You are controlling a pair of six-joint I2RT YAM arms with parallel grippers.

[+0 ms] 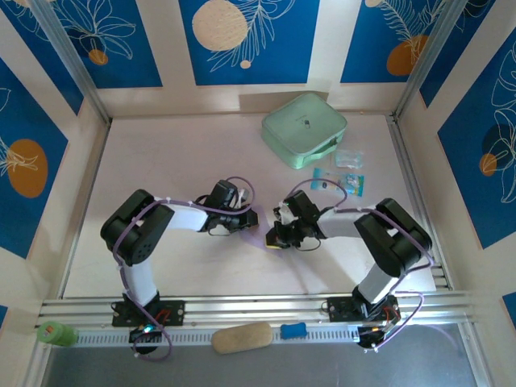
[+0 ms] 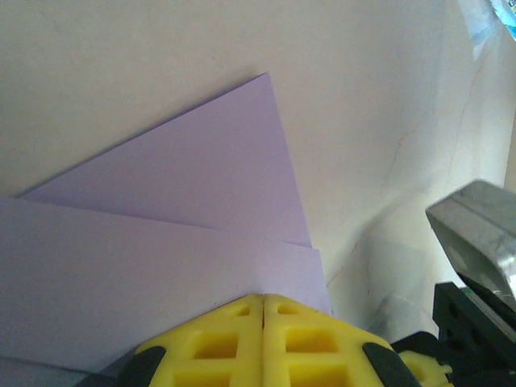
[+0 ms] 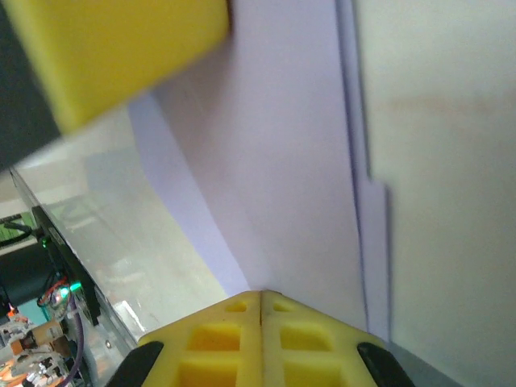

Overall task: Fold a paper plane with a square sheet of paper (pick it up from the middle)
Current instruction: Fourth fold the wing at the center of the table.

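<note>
The lavender paper (image 2: 201, 177) lies partly folded on the pale table, with a triangular flap whose point faces away from my left wrist camera. It is more a folded sheet than a finished paper plane. My left gripper (image 2: 264, 297) is shut, its yellow tips resting on the paper's near layer. My right gripper (image 3: 261, 294) is also shut, its tips down on the paper (image 3: 282, 161) near a long folded edge. In the top view both grippers, left (image 1: 251, 218) and right (image 1: 278, 235), meet at the table's middle and cover most of the paper (image 1: 260, 239).
A mint-green case (image 1: 304, 129) sits at the back right, with small blue packets (image 1: 348, 173) just in front of it. Metal rails (image 1: 258, 310) run along the near edge. Below them lie a tan oblong (image 1: 242, 337) and a green roll (image 1: 55, 333).
</note>
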